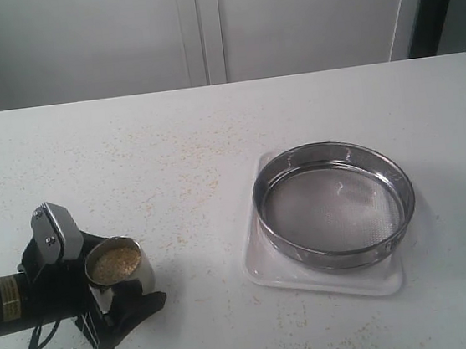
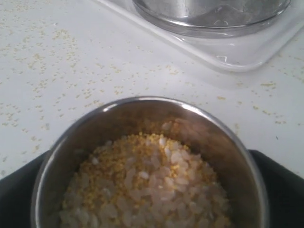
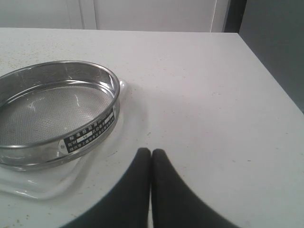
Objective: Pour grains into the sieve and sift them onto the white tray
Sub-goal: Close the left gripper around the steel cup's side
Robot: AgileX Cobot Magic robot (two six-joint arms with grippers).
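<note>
left gripper (image 1: 117, 276): straddles steel cup (image 1: 146, 275), tabletop's (image 1: 211, 126) near-left corner, pinching or slack cannot tell | grains (image 2: 147, 185): in cup, unpoured | sieve (image 1: 343, 256): empty, centred on white tray (image 1: 329, 281) right of middle, to catch siftings | right gripper (image 3: 151, 156): pressed together, empty, beside tray

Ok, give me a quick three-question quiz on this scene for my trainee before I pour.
1. True or false: the sieve sits on the white tray.
2. Most of the grains lie: A in the sieve, B in the steel cup, C on the white tray.
3. Fill in: the right gripper is ____.
Key: 1 true; 2 B; 3 shut.
</note>
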